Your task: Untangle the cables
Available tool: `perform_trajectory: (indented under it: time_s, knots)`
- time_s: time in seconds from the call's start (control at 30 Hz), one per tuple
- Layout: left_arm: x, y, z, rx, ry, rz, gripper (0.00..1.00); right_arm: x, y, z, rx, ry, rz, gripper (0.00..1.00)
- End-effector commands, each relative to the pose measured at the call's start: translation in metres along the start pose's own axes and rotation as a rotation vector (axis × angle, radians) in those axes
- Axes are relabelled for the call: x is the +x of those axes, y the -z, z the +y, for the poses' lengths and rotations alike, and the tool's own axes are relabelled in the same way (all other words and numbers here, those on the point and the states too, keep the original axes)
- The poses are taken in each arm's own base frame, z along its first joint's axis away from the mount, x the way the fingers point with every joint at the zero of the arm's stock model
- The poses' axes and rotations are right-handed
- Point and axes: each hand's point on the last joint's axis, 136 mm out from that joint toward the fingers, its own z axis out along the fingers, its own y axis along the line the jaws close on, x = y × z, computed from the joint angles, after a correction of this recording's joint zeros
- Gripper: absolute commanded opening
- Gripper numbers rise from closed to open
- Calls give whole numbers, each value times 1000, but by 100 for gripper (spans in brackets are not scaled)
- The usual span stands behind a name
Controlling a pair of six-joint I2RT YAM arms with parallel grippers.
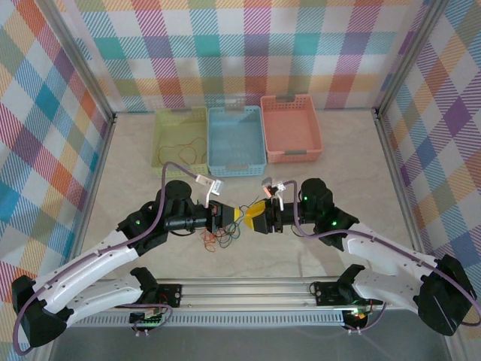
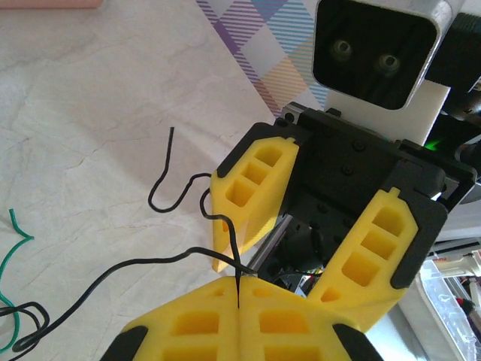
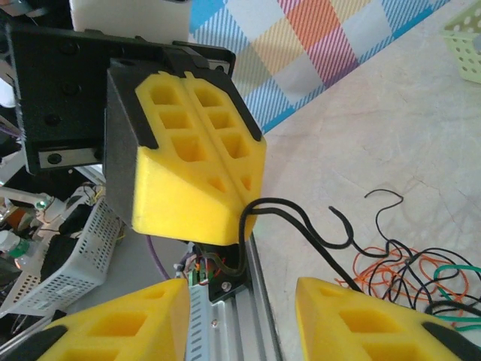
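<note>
Table (image 1: 338,188), toward near edge, centre: cables (image 1: 218,239), orange, green and black, in one knotted heap; most of the work is judged left.
Left gripper (image 2: 238,284): clamped on black cable (image 2: 188,251).
Right gripper (image 3: 242,289): jaws apart, empty, facing it.
Far edge: green basket (image 1: 161,128), one orange cable (image 1: 184,147) inside, judged sorted.
Heap's crossings: too fine to read.

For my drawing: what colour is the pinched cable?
Black; the cable shows best in the left wrist view.

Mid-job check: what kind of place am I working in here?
Probably a lab robot test cell: checked walls on a metal frame, two arms bolted at the table edge, three plastic baskets.
</note>
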Motion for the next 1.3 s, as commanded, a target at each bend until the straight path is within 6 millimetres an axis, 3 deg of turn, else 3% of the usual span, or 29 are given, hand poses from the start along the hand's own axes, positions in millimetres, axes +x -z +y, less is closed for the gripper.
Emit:
perform_trajectory:
  time_s: [0.0, 0.43, 0.7, 1.0, 1.27]
  knots:
    - [-3, 1, -4, 28, -33, -10, 0, -17, -1, 16, -56, 26, -25, 43]
    - [4, 3, -8, 57, -38, 18, 0, -26, -6, 13, -48, 46, -30, 41]
    - [3, 5, -12, 73, -39, 15, 0, -25, -7, 15, -68, 42, -27, 28]
    - [5, 8, -10, 64, -34, 4, 0, -27, -3, 12, -34, 48, -67, 0]
    - [-5, 27, -1, 4, 19, -111, 0, -18, 26, -18, 169, -112, -241, 0]
